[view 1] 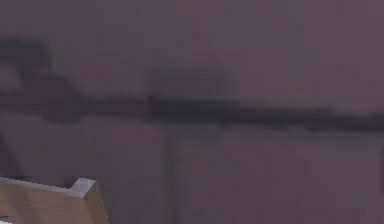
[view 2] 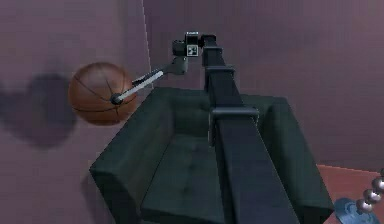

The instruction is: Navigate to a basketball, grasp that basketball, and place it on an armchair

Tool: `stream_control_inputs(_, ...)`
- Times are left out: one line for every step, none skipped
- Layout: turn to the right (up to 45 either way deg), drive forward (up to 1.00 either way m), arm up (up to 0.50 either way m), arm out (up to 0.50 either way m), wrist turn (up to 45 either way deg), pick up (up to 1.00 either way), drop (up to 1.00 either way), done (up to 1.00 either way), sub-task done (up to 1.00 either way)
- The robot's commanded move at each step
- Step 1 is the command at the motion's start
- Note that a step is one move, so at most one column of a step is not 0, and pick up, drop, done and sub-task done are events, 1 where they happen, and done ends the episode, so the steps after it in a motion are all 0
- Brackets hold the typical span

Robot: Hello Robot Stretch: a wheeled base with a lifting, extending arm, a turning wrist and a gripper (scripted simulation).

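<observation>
At the bottom left corner of the forward view, the corner of a pale wooden board-edged piece of furniture (view 1: pixel 52 202) stands against a flat mauve wall (view 1: pixel 210 60) that is crossed only by soft grey shadow. What sort of furniture it is cannot be told from the small part seen. In the arm side view, the dark square bar of the arm (view 2: pixel 226 112) runs up from the bottom edge over the seat and back of a dark grey-green upholstered armchair (view 2: pixel 128 162) set in the corner of two mauve walls (view 2: pixel 60 35). At the arm's far end sit two small white squares (view 2: pixel 189 45) with black marks too small to read. From there the dark two-finger gripper (view 2: pixel 122 96) reaches toward the view's left. Its thin fingers end on a round orange-brown basketball with dark seams (view 2: pixel 90 88). The ball hangs there in front of the wall, out past the outer edge of the armchair's armrest on the view's left and above it, clear of chair and floor, so the gripper holds the basketball. How the fingers are set on it cannot be told. At the bottom right corner, on a reddish-brown floor (view 2: pixel 340 172) just beyond the other armrest, lies a pale blue rounded object (view 2: pixel 357 209) with a grey beaded stalk (view 2: pixel 375 187) rising from it. What it is cannot be told.
</observation>
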Motion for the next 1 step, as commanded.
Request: stream_control_inputs(0.0, 0.0, 0.0, 0.0, 45.0, 0.0, 0.0, 0.0, 0.0)
